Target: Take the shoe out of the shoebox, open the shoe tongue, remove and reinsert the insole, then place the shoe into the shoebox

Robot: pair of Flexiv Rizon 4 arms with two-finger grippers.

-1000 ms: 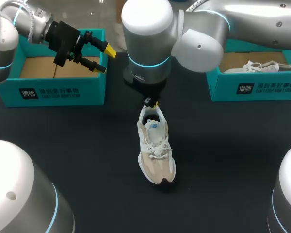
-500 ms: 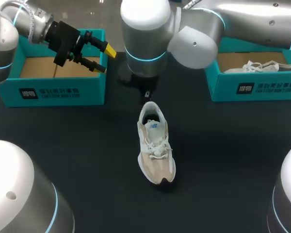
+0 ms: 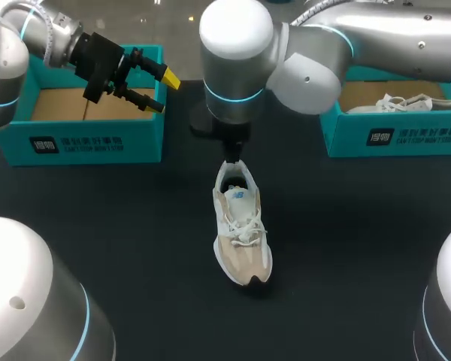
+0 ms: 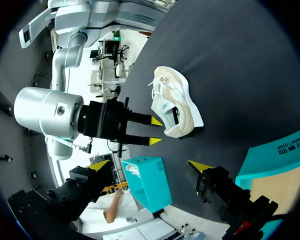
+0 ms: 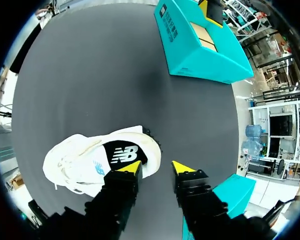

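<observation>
The shoe (image 3: pixel 241 229) stands upright in the middle of the table (image 3: pixel 346 248). It is out of its box, with the toe towards the near edge and the heel towards the far side. The right gripper (image 5: pixel 156 169) hangs right at the heel with its fingers spread and nothing in them. In its wrist view one yellow tip sits over the heel end of the black insole (image 5: pixel 122 152), and the other is outside, behind the heel collar. I can't tell whether either tip touches yet.

The left gripper (image 3: pixel 159 90) is well away, parted and empty above the left box (image 3: pixel 98 139). A second shoe (image 3: pixel 402 103) lies in the right box (image 3: pixel 391 135).

What worries me is that straddle. If the fingers close as they stand, they'd likely pinch the heel wall rather than the insole, and lifting would then take the whole shoe. Nothing is steadying the shoe, so even a good grip on the insole could drag it along or tip it onto its side. The laces look snug and the tongue lies flat, so the insole may snag under them on the way out.
</observation>
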